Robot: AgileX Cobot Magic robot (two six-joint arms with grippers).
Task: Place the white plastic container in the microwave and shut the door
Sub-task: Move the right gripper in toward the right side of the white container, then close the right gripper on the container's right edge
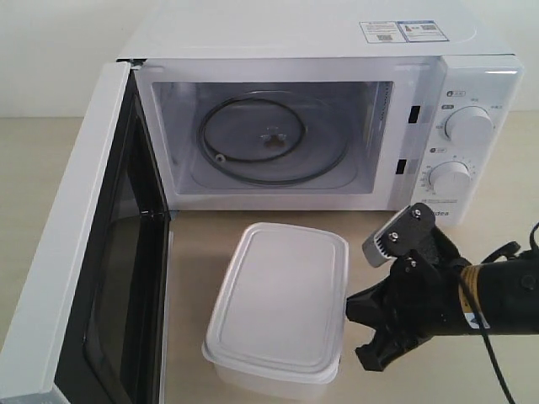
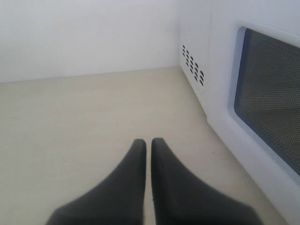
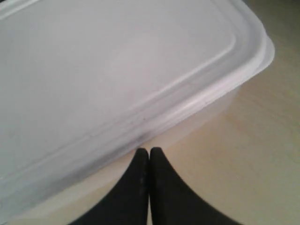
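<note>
Microwave (image 1: 253, 34) with its door (image 1: 76, 252) swung wide to the left stands at the back of your tan table (image 1: 194, 244), with the glass turntable (image 1: 265, 139) in plain sight inside and two round dials (image 1: 469, 124) on the right of its front. Your white plastic box (image 1: 282, 303), lid on, sits flat on the table just in front of the open cavity, between the door and your right arm, still outside the oven. Your right claw (image 3: 149, 151) is clenched with nothing in it. Its two black fingertips are pressed together and pointed at the box's right side wall just under the lid rim, and neither view tells you whether they touch the plastic. Your left claw (image 2: 148, 143), seen only by its own wrist camera, hangs well above the table on the outer side of the door, near its dark mesh window. Its fingers are drawn together with only a thin slit between them, gripping nothing.
</note>
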